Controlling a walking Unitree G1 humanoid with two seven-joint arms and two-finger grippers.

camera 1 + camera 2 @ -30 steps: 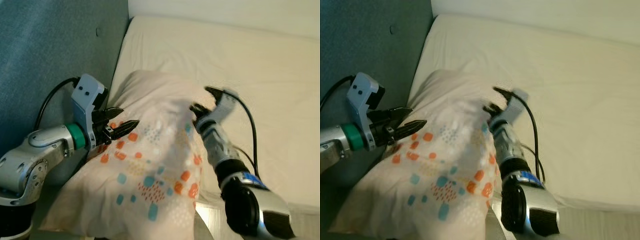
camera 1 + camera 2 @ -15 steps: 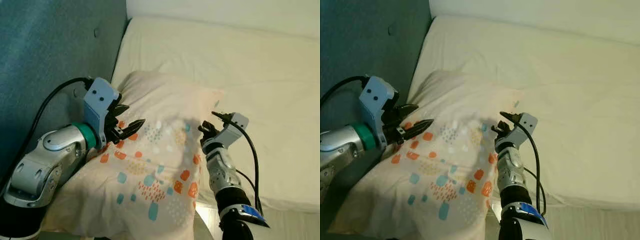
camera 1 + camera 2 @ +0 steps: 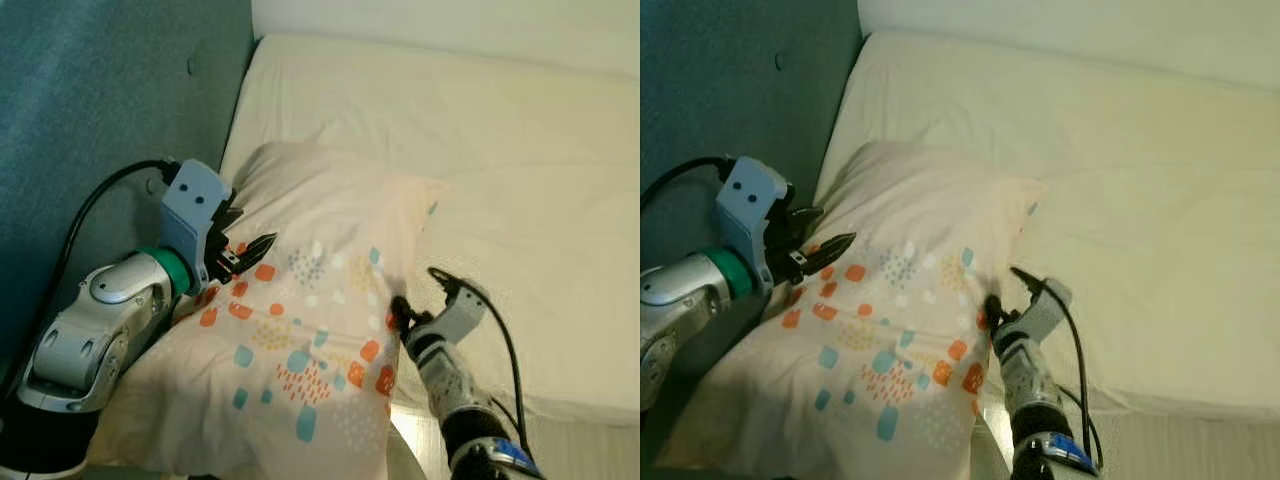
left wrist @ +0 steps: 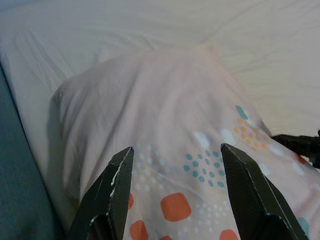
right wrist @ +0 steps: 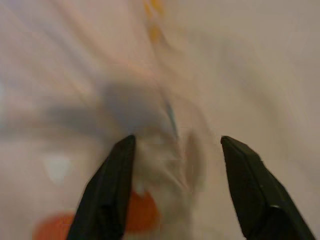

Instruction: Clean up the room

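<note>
Right tool (image 3: 400, 312): my wide-open jaws have dropped to the pillow's (image 3: 300, 330) right edge.
Left tool (image 3: 248, 252): open, at its left side; pillow released on the bed (image 3: 520, 170).

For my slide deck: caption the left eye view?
Both grippers, left and right, flank a patterned pillow on the bed.

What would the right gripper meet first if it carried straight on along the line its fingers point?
Most likely the pale pink pillow with orange and teal spots. The right gripper, fingers open, points at the pillow's right edge, with patterned fabric close between the fingers; that view is blurred, so contact cannot be told.
</note>
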